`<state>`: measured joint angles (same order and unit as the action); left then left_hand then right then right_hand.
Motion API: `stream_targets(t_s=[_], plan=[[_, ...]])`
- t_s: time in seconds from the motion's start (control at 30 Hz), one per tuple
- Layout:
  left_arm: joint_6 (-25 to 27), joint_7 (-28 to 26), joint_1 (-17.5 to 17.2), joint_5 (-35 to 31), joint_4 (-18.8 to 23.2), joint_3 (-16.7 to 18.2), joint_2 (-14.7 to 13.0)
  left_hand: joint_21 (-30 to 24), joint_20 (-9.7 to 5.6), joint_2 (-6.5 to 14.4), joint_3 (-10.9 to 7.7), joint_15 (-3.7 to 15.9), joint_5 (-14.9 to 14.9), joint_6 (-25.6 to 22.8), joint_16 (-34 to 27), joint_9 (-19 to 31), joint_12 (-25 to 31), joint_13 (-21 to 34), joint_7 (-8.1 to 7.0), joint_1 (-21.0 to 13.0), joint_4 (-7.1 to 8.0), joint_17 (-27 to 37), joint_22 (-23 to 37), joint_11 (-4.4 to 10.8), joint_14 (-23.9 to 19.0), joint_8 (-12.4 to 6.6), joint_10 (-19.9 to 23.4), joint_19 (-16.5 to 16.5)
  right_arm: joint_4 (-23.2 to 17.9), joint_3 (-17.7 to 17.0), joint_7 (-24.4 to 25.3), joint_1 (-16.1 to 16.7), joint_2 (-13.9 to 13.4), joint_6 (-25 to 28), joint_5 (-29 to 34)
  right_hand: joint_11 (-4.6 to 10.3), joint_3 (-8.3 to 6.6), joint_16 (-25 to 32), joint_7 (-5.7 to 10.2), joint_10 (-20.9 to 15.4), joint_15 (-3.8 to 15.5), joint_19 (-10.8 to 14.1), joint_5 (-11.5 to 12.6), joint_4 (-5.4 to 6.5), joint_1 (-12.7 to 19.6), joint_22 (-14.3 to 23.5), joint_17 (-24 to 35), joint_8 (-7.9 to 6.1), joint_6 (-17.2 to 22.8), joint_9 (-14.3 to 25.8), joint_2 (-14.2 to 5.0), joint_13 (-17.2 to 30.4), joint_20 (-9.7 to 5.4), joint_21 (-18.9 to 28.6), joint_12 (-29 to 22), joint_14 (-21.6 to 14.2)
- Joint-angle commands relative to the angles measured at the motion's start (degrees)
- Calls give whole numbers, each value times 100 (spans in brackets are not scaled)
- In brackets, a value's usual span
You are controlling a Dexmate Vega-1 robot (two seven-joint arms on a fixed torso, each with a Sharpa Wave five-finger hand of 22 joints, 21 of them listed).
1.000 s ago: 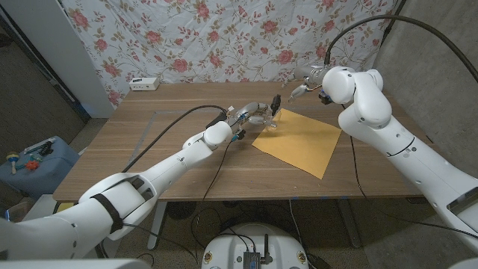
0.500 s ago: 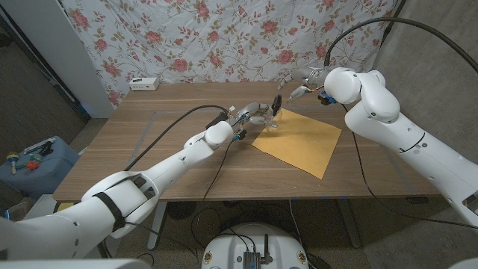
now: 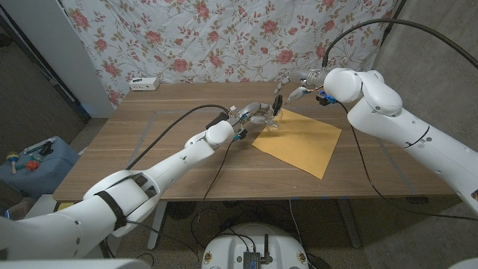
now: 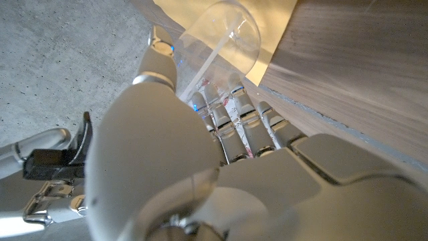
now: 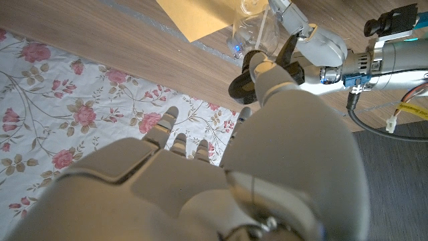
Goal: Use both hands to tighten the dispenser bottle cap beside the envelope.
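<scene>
My left hand point(image 3: 250, 113) clamps the clear dispenser bottle point(image 3: 270, 119) at the envelope's point(image 3: 299, 140) far left corner; my right hand point(image 3: 295, 84) hovers open just behind its black cap point(image 3: 277, 101).

on the counter point(image 3: 149, 142), bottle point(image 3: 270, 119) at the envelope's point(image 3: 299, 139) left far corner, left hand point(image 3: 252, 114) around it, right hand point(image 3: 297, 78) above, just behind.
</scene>
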<state>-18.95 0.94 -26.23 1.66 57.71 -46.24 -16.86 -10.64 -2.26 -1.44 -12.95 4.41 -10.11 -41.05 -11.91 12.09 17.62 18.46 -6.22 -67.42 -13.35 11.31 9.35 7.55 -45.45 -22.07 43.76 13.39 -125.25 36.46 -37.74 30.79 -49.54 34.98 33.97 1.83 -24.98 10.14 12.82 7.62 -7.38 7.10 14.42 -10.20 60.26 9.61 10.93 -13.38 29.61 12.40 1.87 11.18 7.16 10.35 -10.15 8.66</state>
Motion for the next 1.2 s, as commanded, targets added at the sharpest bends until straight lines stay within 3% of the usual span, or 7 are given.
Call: stream_targets(t_s=[0.03, 0.73, 1.2], plan=[[68, -25, -37, -4, 97, -1, -32, 19, -522, 724, -493, 611, -44, -933, -34, 21, 10, 1211, 86, 498, 472, 23, 6, 197, -131, -119, 474, 47, 67, 357, 151, -310, -115, 133, -455, -16, -43, 22, -8, 64, -3, -27, 19, 6, 60, -3, 10, -42, 83, 30, 1, 14, 15, 9, -32, 57], [96, -57, -110, -17, 226, 4, -70, 16, -512, 720, -497, 605, -44, -952, -39, 21, 2, 1223, 87, 491, 463, 32, 6, 203, -133, -123, 484, 55, 40, 876, -269, -807, -112, 797, -401, -202, 30, 57, -11, 310, -77, -50, -14, 136, -58, 0, 39, -14, 131, -2, 8, 10, 38, 19, -21, 181], [185, -93, -194, -42, 408, 20, -139, 16, -511, 717, -496, 613, -43, -953, -42, 21, -3, 1230, 85, 489, 460, 33, 7, 204, -137, -122, 488, 57, -22, 843, -11, -758, -173, 874, -663, -310, 230, 150, -27, 177, -96, 74, -116, 373, -548, 2, 66, 33, 185, -34, -3, 9, -31, 65, -129, 67]])
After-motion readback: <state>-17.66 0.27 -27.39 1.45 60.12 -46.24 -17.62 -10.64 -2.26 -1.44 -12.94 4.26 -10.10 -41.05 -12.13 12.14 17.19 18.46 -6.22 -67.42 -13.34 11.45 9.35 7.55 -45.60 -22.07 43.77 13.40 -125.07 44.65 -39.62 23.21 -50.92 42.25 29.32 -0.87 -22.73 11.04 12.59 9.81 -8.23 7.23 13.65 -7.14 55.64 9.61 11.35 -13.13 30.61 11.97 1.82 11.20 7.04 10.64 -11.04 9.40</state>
